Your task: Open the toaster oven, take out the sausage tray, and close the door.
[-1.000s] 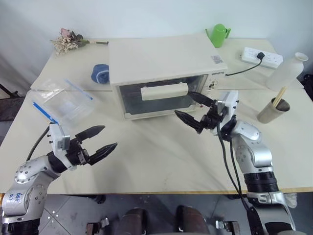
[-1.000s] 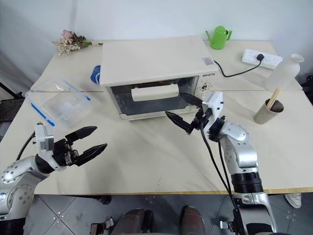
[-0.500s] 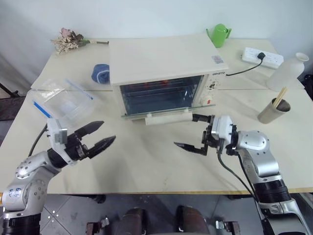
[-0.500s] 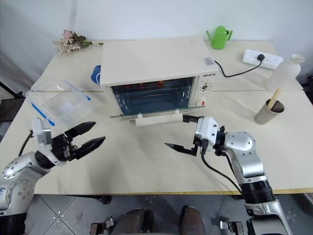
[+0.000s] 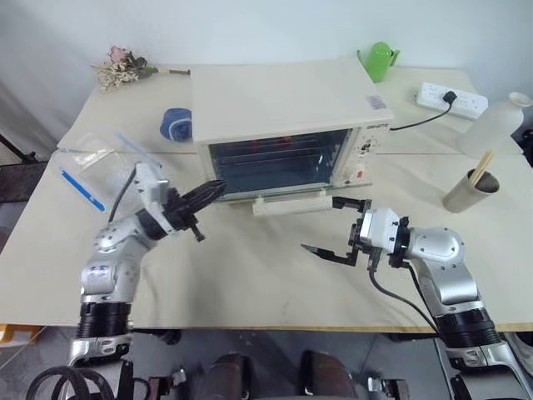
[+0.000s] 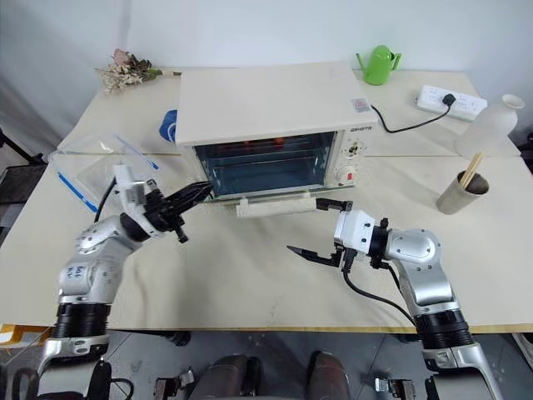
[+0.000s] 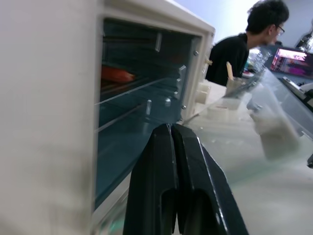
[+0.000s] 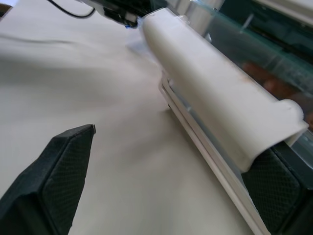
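right tool [image 8: 176, 191]: fingers wide apart, one finger [image 8: 63, 171] over bare table [image 8: 98, 98] | other finger [image 8: 274, 183] just under end of door handle [image 8: 220, 112] | door [image 8: 234, 29]: glass lowered, handle bar above table

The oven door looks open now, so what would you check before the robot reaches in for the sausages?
1. Door folded down: not ok, only partly, its handle is well above the table.
2. Toaster oven mouth unblocked: ok.
3. Sausage tray located: cannot tell; a red shape sits on a rack inside.
4. Left gripper ready to grasp: not ok, shut, empty, at the door's left corner.
5. Right gripper clear: not ok, open with one finger under the handle's end.
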